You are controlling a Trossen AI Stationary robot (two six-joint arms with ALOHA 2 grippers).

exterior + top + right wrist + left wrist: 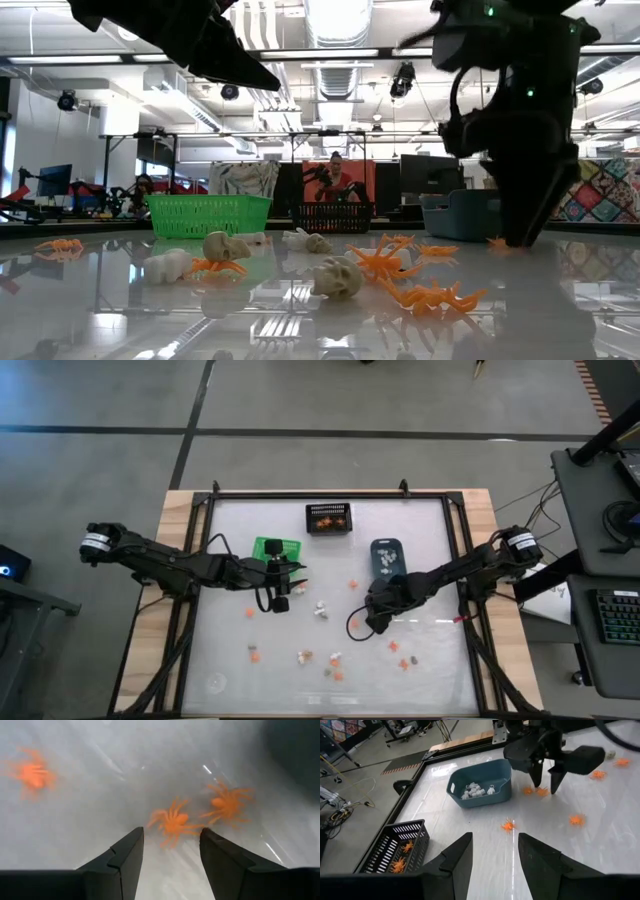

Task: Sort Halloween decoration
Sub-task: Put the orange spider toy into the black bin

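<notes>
I hold the right gripper [170, 852] low with jaws parted and empty, astride a small orange plastic spider [173, 824] on the glossy white table [420, 525]. White pieces lie in the blue-grey bin [482, 782], spiders in the black mesh basket [387, 851]; many trinkets remain scattered. The left gripper [492, 862] waits open. Workshop beyond.

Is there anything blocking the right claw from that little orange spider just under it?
Nothing visible does. The right claw hangs open over the orange spider, with only bare table between them. A second spider lies beside it, clear of the gap.
</notes>
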